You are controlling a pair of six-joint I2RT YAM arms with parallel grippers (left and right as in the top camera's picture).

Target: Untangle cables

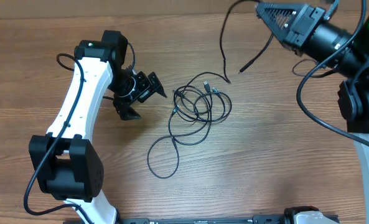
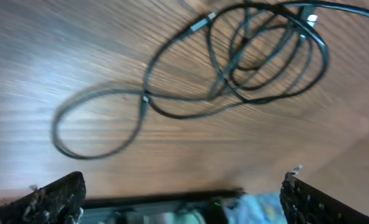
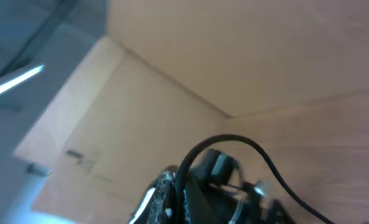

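Thin black cables lie in a loose tangle [image 1: 200, 102] at the table's middle, with one long loop [image 1: 162, 155] trailing toward the front. The tangle also shows in the left wrist view [image 2: 265, 56], with the loop [image 2: 97, 124] and silver plug ends. My left gripper [image 1: 145, 101] is open and empty just left of the tangle, jaws wide apart [image 2: 184, 190]. My right gripper [image 1: 265, 11] is raised at the far right, shut on one black cable [image 1: 223, 50]. That cable's strand runs down to the tangle's edge, and a plug end [image 1: 242, 67] dangles. The right wrist view shows the cable [image 3: 193, 158] pinched in the jaws [image 3: 184, 186].
Thick black wires run along both arms, one looping near the right arm's wrist. The wooden table [image 1: 265, 162] reaches a cardboard-coloured back wall [image 3: 172, 56].
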